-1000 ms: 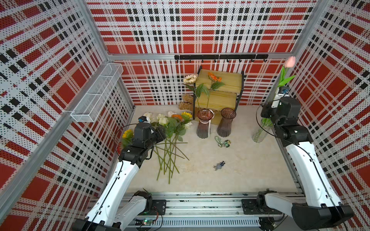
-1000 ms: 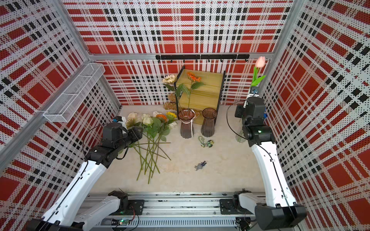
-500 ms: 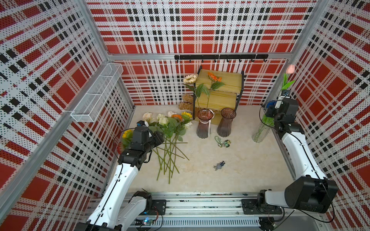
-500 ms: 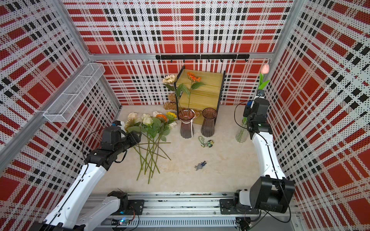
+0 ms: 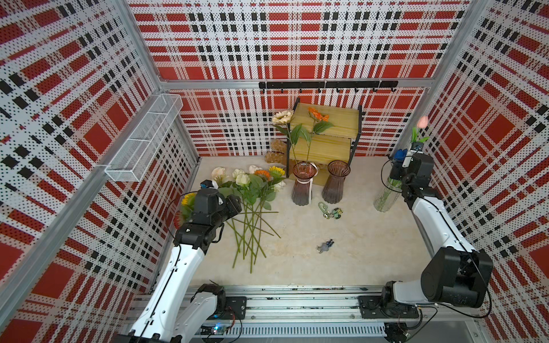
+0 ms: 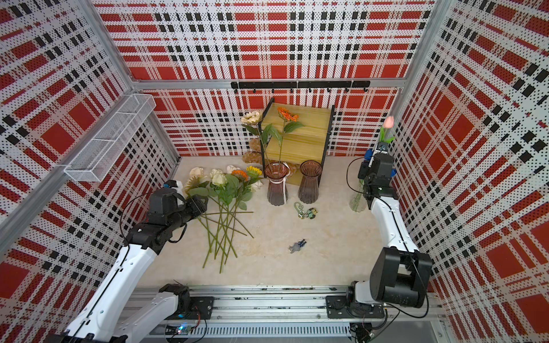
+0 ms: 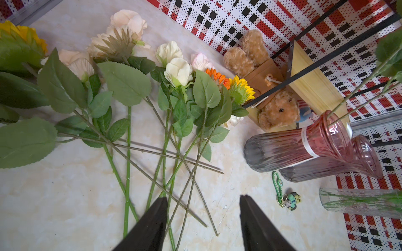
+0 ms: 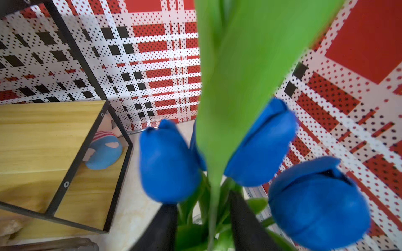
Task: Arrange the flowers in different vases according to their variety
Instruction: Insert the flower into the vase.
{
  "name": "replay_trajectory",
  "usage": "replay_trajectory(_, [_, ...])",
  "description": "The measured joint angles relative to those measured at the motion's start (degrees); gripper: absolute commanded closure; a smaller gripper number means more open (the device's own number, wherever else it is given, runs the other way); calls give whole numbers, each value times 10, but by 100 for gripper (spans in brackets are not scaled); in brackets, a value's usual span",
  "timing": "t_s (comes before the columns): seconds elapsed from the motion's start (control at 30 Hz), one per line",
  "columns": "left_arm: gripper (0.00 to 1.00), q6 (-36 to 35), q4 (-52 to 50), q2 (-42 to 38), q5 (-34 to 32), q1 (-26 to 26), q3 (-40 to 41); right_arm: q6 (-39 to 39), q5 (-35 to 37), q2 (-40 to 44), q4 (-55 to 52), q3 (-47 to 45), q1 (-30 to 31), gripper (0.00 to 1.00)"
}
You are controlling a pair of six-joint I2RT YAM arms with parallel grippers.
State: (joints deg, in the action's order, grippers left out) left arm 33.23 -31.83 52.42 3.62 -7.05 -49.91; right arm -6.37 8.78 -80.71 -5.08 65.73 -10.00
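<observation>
Red, white and black checked walls (image 5: 267, 44) stand round a pale table (image 5: 341, 237), and a wooden shelf (image 5: 323, 130) sits against the back wall. The left gripper (image 7: 203, 196) has its two black fingers (image 7: 155, 217) spread apart with nothing held. They hang high over the green stems (image 7: 128, 152). Those stems belong to the loose flowers (image 5: 252, 193), which lie flat in a crossed heap on the table, to the left of the shelf and a bit in front of it. In the heap are cream and pale pink roses (image 7: 178, 70) and a yellow sunflower (image 7: 242, 89).

The right gripper (image 8: 201, 202) is let go too. Its fingers (image 8: 243, 217) stand apart, with a thin green stem running up between them and not pinched. The pink tulip (image 5: 422, 121) stands high above this gripper, far to the right of the shelf. Blue tulips (image 8: 167, 160) crowd close round the gripper. Just below it is the clear vase (image 5: 386, 193) with green stalks inside.

Right in front of the shelf stand the pink vase (image 5: 303, 187) and the brown vase (image 5: 335, 185), side by side. The pink vase holds a cream sunflower (image 5: 282, 117) and an orange sunflower (image 5: 318, 113), both upright. A teddy (image 7: 278, 108) sits low at the shelf's left side. A keyring (image 5: 329, 210) lies in front of the brown vase, and a small toy (image 5: 325, 246) lies further out from the shelf
</observation>
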Motion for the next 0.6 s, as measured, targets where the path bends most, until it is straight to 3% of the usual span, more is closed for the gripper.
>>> replay_trajectory(0.03, [41,0,0,0,0,0,1,-3,3,0,-2,-2,0,0])
replay_trajectory(0.17, [41,0,-2,-1,2,0,1,-11,12,4,-25,-3,0,0])
replay_trajectory(0.37, [41,4,-9,8,4,8,1,-29,23,30,-144,47,0,0])
replay_trajectory(0.6, [42,10,-12,38,9,14,-1,-26,23,110,-199,26,0,0])
